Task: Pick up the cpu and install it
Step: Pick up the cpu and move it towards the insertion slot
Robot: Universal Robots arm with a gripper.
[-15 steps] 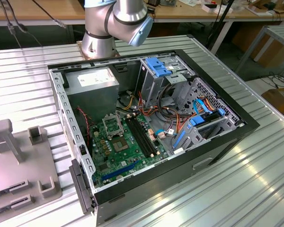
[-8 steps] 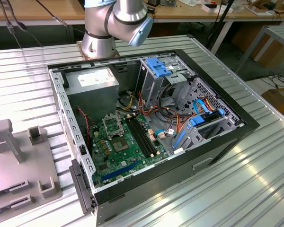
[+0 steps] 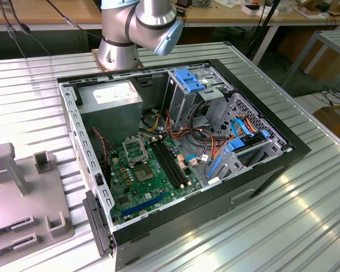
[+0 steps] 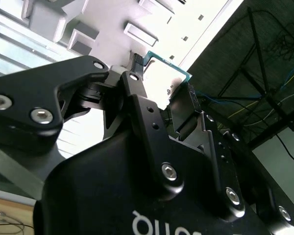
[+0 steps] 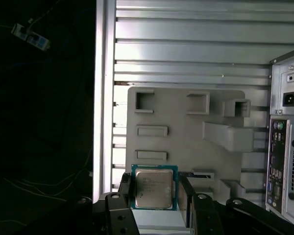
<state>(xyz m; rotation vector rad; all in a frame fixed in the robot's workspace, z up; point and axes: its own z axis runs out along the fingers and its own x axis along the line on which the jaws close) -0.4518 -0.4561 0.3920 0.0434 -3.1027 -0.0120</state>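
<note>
The black claw [image 5: 154, 196] clamps the small square grey-topped cpu [image 5: 154, 188] by two opposite edges, above the grey moulded tray [image 5: 186, 132] at the ribbed metal worktop's [image 5: 186, 49] edge. Keeping it level should prevent slipping.

- The cpu [image 5: 154, 186] is topped in dull grey metal and bordered in green.
- The gripper [image 5: 155, 197] is finished in matte black, dotted with silver screw heads.
- The fixture plate [image 5: 186, 142] is coloured an even pale grey.
- The table [image 3: 272, 232] is made of silver metal, patterned with parallel ribs.
- The computer case [image 3: 215, 207] is painted black outside, and bare grey metal is seen inside.
- The motherboard [image 3: 130, 181] is coloured green and crossed by black memory slots [image 3: 170, 161].
- The drive latches [image 3: 188, 79] are coloured bright blue.
- The cables [image 3: 207, 141] are sheathed in red, orange, yellow and blue.
</note>
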